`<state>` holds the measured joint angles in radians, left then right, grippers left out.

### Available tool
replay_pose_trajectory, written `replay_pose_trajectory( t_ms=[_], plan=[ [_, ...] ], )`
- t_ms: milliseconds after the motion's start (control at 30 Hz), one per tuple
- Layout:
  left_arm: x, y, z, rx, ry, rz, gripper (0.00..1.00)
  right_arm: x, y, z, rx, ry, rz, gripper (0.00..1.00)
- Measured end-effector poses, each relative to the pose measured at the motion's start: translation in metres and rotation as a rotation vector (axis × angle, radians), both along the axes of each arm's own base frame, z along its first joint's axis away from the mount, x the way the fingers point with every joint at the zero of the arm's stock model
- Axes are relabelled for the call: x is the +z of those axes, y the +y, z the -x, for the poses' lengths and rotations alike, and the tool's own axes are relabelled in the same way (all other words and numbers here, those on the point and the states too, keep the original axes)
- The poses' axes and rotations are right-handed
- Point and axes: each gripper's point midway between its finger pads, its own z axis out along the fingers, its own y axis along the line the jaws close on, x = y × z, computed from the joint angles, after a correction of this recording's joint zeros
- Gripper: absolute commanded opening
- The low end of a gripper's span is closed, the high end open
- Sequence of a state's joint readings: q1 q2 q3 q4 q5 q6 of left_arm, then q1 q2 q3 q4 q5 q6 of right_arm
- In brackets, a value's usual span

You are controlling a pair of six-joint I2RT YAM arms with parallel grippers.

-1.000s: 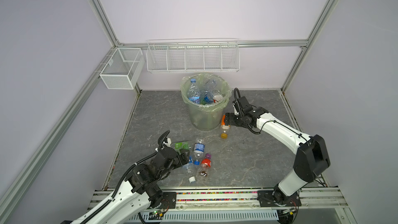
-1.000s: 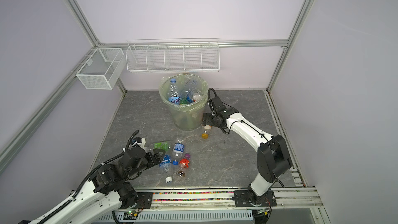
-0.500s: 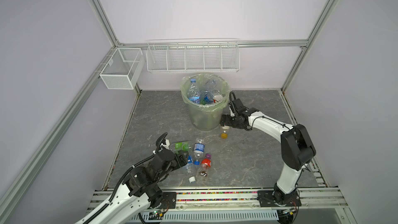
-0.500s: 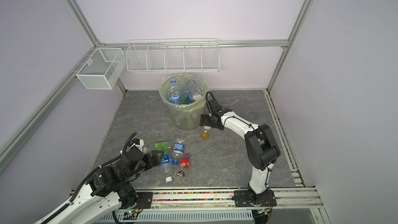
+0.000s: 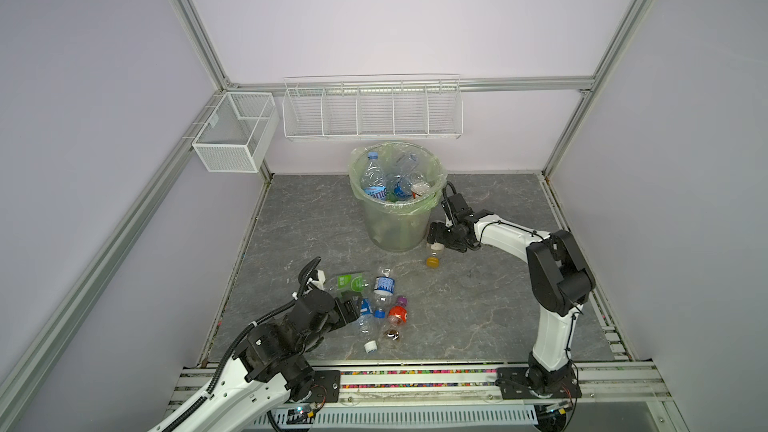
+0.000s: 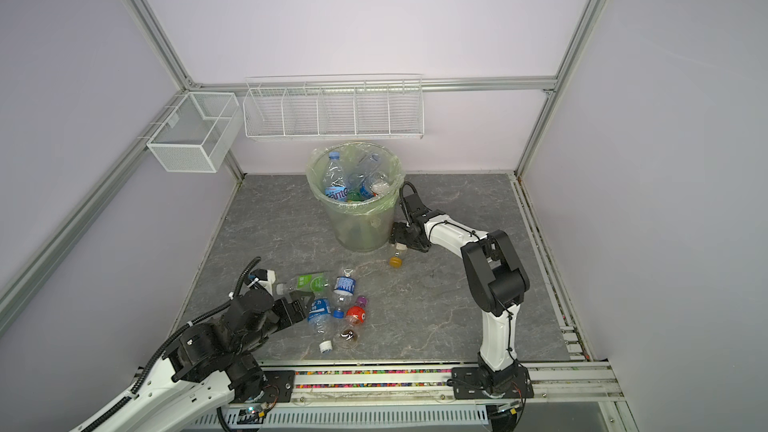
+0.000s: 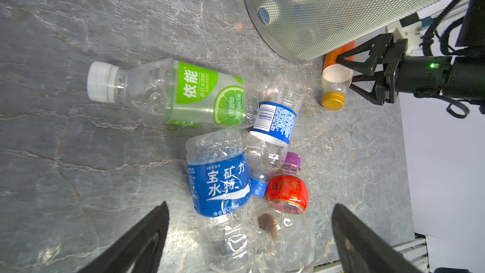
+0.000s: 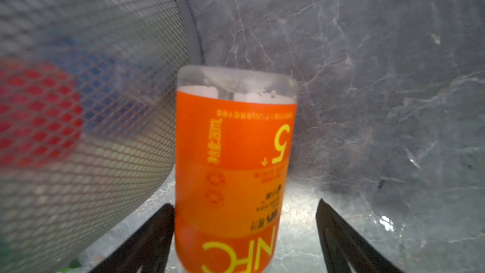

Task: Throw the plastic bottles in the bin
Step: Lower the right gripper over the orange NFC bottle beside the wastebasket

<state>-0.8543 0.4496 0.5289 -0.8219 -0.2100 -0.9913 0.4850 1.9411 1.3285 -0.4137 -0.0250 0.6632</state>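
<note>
Bottle (image 8: 233, 169) between right jaws, beside bin (image 5: 390, 228)

From my seat, both top views look steeply down from high above the front edge of the grey tabletop (image 5: 478, 317) toward its back edge, far enough off to take in both arms and the bin (image 5: 395, 226). The left wrist camera hangs low over the front left part, looking across the loose bottles (image 7: 220, 179) to the orange bottle (image 7: 337, 74). The right wrist camera sits very close to that same orange bottle, beside the bin's wall.
</note>
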Motion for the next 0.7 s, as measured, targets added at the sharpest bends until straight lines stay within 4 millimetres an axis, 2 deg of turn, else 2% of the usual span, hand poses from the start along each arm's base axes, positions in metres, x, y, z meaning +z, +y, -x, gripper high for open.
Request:
replay_pose_trajectory(
  t_ms=[467, 600, 700],
  plan=[
    [0.000, 0.001, 0.001, 0.002, 0.000, -0.003, 0.96, -0.004, -0.008, -0.001, -0.040, 0.002, -0.003, 0.54],
    [0.000, 0.001, 0.000, 0.002, 0.000, -0.002, 0.96, -0.003, -0.013, 0.004, -0.044, 0.002, 0.010, 0.52],
    [0.000, 0.001, 0.001, 0.003, 0.001, -0.001, 0.96, -0.003, -0.018, 0.010, -0.046, 0.004, 0.026, 0.47]
  ],
)
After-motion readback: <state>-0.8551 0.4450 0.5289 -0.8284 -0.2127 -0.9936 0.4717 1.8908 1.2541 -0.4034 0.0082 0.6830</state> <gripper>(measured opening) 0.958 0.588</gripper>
